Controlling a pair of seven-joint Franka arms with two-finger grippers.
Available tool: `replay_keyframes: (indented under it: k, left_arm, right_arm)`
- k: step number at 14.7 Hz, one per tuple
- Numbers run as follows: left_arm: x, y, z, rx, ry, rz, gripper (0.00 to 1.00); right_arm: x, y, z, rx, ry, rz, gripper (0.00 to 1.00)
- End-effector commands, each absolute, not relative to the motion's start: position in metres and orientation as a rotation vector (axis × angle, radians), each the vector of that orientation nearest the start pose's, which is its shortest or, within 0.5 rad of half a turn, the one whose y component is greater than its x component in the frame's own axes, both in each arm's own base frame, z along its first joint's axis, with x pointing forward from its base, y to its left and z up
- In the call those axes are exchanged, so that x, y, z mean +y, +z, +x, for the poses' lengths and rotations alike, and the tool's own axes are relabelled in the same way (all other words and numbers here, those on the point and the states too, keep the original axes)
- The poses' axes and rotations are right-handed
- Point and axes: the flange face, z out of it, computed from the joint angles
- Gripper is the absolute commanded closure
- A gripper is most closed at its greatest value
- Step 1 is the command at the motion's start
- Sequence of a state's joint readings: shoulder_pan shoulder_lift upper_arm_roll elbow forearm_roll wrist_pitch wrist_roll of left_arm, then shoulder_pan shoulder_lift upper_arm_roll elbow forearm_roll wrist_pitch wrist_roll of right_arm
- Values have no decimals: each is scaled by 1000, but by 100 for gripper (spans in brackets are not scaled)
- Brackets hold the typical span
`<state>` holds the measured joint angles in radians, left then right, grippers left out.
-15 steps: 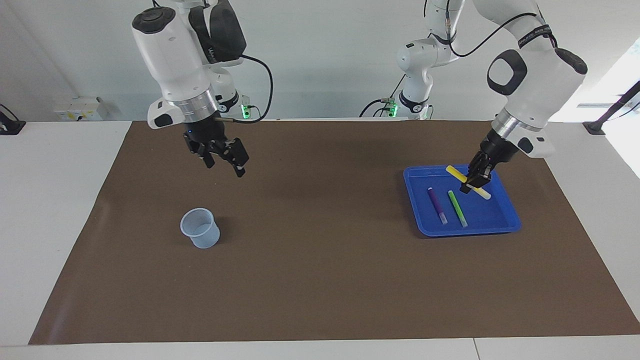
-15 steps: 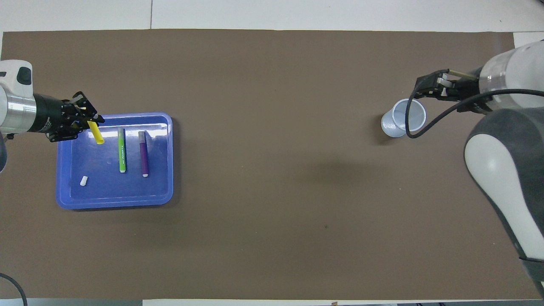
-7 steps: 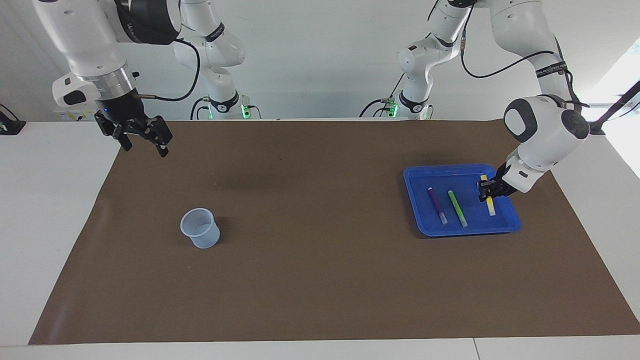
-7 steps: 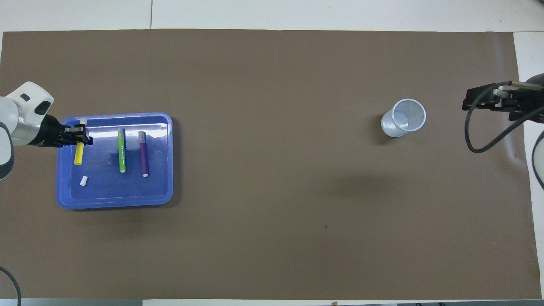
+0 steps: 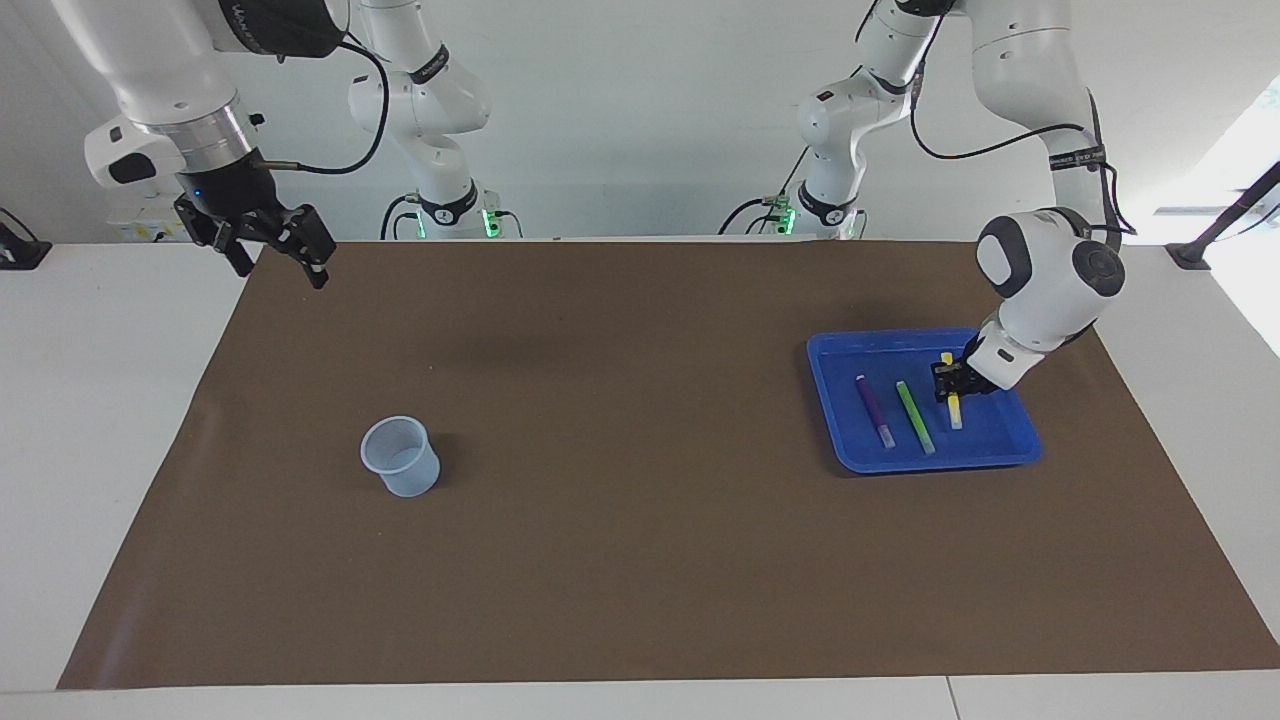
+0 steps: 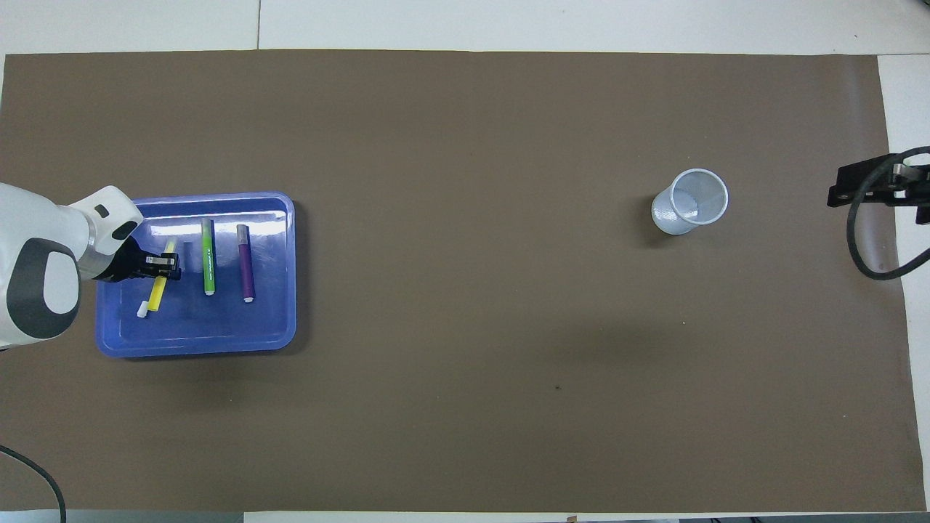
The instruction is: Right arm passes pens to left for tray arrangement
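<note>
The blue tray (image 5: 930, 464) lies at the left arm's end of the table and also shows in the overhead view (image 6: 218, 347). In it lie the purple pen (image 5: 873, 410) (image 6: 245, 263) and the green pen (image 5: 914, 416) (image 6: 208, 258), side by side. My left gripper (image 5: 948, 385) (image 6: 166, 266) is low in the tray, shut on the yellow pen (image 5: 955, 412) (image 6: 155, 294), which lies beside the green pen and nearly parallel to it. My right gripper (image 5: 280, 268) (image 6: 872, 193) is open and empty, raised over the mat's edge at the right arm's end.
A small translucent bluish cup (image 5: 401, 470) (image 6: 690, 211) stands upright on the brown mat (image 5: 620, 480) toward the right arm's end. A tiny white cap-like piece (image 6: 142, 311) lies in the tray at the yellow pen's tip.
My left gripper has lowered the yellow pen into the tray and turned it in line with the other two pens. My right gripper has drawn away from the cup to the mat's edge.
</note>
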<state>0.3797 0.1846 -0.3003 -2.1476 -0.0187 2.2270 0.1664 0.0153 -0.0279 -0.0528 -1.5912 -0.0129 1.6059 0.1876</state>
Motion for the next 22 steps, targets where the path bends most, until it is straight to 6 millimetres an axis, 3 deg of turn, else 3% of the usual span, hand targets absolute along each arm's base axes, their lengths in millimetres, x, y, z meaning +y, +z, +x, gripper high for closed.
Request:
replay_keyframes:
  k: [1,2,3,4,10,12,15,17,20,22]
  left_arm:
    - [47,313,540,124,123,-3192,100]
    - [49,314,540,114,121,-3192,95]
    - [52,312,539,95,123,-3193,32]
    - [52,312,539,95,123,-3193,0]
    - [53,317,544,79,104,-3194,0]
    - [54,327,552,77,86,-3195,0]
    - [48,380,582,109,45,-3192,0]
    - [25,428,599,157,28,-3189,0]
    - [-9,499,611,148,16,-3183,0]
    - [-29,536,610,161,18,-3118,0]
  right_arm:
    - [-15,635,552,295,-43,-3161,0]
    - [-11,635,553,292,-46,-3161,0]
    - [-9,634,552,287,-38,-3160,0]
    - [-8,634,551,290,-33,-3159,0]
    - [-1,631,550,275,-18,-3156,0]
    - [-3,631,550,275,-18,-3156,0]
    - [-7,630,548,227,7,-3161,0]
    - [-9,632,548,193,5,-3164,0]
    - [-10,632,545,176,27,-3163,0]
    - [-11,632,544,181,35,-3163,0]
